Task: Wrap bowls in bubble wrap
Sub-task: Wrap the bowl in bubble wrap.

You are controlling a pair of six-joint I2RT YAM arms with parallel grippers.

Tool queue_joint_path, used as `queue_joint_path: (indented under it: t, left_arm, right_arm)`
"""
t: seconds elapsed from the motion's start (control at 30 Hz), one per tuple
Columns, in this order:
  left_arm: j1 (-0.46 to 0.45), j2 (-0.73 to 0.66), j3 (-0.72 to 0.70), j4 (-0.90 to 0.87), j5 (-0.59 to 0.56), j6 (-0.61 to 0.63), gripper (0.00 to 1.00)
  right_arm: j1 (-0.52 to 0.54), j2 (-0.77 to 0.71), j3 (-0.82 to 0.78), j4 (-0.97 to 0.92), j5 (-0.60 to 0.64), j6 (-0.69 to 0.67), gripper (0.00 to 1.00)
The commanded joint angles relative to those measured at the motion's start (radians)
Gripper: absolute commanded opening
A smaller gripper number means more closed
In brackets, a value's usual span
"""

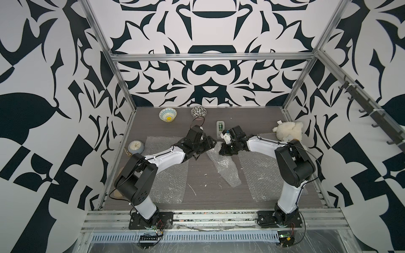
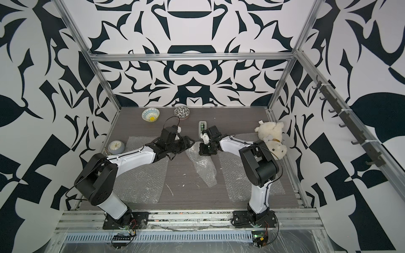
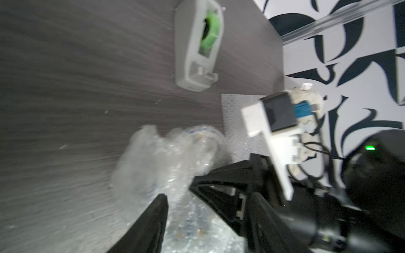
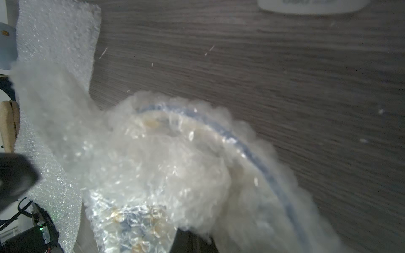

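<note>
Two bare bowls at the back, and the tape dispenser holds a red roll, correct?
No. The roll in the tape dispenser is green, not red; the left wrist view shows it. The blue-and-white bowl and the black-and-white bowl do sit bare at the back.

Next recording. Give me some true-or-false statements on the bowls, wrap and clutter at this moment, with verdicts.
1. The light blue-and-white ceramic bowl with a yellow centre stands unwrapped at the far edge of the dark wood-grain table. True.
2. The black-and-white floral bowl is wrapped. False: it stands bare beside that bowl.
3. A blue bowl rim shows through the crumpled clear bubble wrap bundle. True.
4. The grey tape dispenser with a green roll lies on bubble wrap. False: it lies on bare table.
5. The cream plush toy sits at the table's left. False: far right corner.
</note>
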Motion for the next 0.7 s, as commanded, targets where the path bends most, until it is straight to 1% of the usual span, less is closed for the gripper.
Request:
queue_joint_path:
  t: [0.0, 0.2, 0.33, 0.43, 0.67]
  left_arm:
    - [0.003, 0.017, -0.044, 0.048, -0.022, -0.060, 0.67]
    - [0.003, 0.101, -0.047, 0.202, 0.064, -0.105, 0.70]
    - [0.002, 0.156, -0.008, 0.224, 0.098, -0.105, 0.70]
    - [0.002, 0.200, 0.003, 0.226, 0.109, -0.102, 0.66]
    - [0.004, 0.279, -0.031, 0.248, 0.102, -0.106, 0.53]
  right_arm:
    - [0.007, 0.028, 0.014, -0.001, 0.024, 0.005, 0.01]
    - [0.008, 0.039, 0.010, 0.017, -0.002, 0.016, 0.01]
    - [0.008, 0.046, 0.006, 0.032, -0.016, 0.023, 0.01]
    - [0.007, 0.042, 0.001, 0.047, -0.028, 0.033, 0.01]
    - [0.007, 0.022, 0.007, 0.062, -0.086, 0.041, 0.01]
